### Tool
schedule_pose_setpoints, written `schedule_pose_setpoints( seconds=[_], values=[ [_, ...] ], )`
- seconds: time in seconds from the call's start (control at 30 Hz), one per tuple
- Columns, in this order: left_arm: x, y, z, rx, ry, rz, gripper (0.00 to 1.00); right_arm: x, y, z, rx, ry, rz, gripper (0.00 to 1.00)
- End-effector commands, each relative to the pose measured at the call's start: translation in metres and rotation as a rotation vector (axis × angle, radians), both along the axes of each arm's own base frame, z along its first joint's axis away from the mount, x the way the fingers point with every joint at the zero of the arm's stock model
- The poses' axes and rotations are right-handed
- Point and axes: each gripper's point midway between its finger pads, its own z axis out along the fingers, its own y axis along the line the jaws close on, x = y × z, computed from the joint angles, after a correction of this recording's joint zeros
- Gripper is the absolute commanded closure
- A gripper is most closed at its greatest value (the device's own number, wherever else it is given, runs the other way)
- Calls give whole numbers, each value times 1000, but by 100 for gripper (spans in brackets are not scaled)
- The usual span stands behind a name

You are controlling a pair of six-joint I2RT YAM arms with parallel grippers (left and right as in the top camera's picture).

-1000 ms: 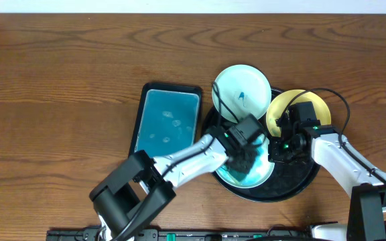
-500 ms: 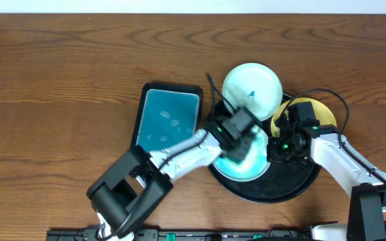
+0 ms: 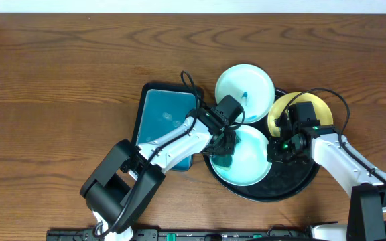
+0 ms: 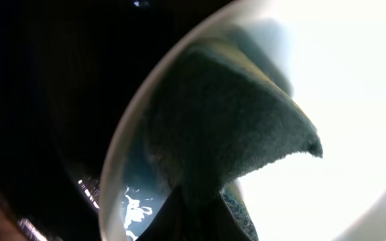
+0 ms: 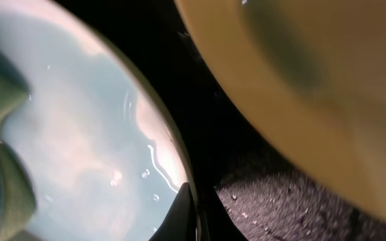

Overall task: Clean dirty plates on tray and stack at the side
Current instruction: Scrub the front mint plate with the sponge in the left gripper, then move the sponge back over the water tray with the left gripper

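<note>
The round black tray (image 3: 293, 186) holds a pale mint plate (image 3: 250, 157) that looks wet. My left gripper (image 3: 224, 151) is shut on a dark sponge (image 4: 226, 120) pressed on that plate's left rim (image 4: 131, 140). On the opposite side, my right gripper (image 3: 274, 150) is shut on the plate's right rim (image 5: 179, 171), one finger (image 5: 183, 213) lying over the edge. A second mint plate (image 3: 244, 84) with a teal mark sits at the tray's far edge. A yellow plate (image 3: 288, 107) lies at the tray's right rear, close above the right gripper (image 5: 194, 204).
A teal rectangular tray (image 3: 165, 124) with water spots lies left of the black tray, under my left arm. Brown wooden table (image 3: 59, 80) stretches to the left and rear. Black cables loop over both arms.
My left gripper has dragged the sponge from the plate's middle to its left rim. The marked mint plate at the rear shifted right, then back left. The right gripper stayed put.
</note>
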Motion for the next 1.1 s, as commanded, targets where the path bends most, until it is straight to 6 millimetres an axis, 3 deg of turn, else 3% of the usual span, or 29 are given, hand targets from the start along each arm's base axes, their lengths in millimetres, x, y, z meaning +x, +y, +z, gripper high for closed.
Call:
schedule_pose_setpoints(
  seconds=[0.0, 0.1, 0.23, 0.37, 0.43, 0.53, 0.67, 0.7, 0.73, 0.8, 0.87, 0.9, 1.0, 1.07],
  values=[
    [-53, -16, -16, -104, 186, -169, 92, -3, -4, -2, -24, 8, 4, 99],
    [-63, -36, -9, -197, 169, -291, 93, -3, -4, -2, -24, 8, 4, 99],
    [-61, -44, -7, -224, 119, -357, 93, -4, -4, -2, -25, 14, 4, 99],
    [-33, -33, -6, -177, 33, -308, 93, -4, -4, -2, -25, 15, 4, 99],
    [-6, -20, 6, -147, -53, -254, 93, -4, -4, -2, -25, 15, 4, 99],
    [32, 0, 50, -149, -218, -193, 93, -4, -4, -2, -25, 15, 4, 99],
    [46, 18, 103, -207, -327, -140, 93, -4, -4, -2, -25, 15, 4, 97],
    [47, 23, 111, -212, -339, -130, 93, -4, -4, -2, -25, 15, 4, 91],
    [47, 32, 121, -213, -352, -112, 93, -4, -4, -2, -25, 13, 4, 80],
    [51, 50, 128, -178, -368, -70, 93, -3, -4, -2, -25, 10, 4, 78],
    [58, 80, 128, -88, -384, -2, 93, -3, -4, -3, -24, 10, 4, 78],
    [64, 108, 125, -9, -383, 60, 93, -5, -4, -4, -25, 14, 4, 79],
    [70, 149, 111, 59, -329, 162, 92, -9, -4, -9, -24, 15, 6, 84],
    [69, 165, 96, 84, -290, 202, 93, -10, 0, -14, -10, -4, 17, 90]
  ],
)
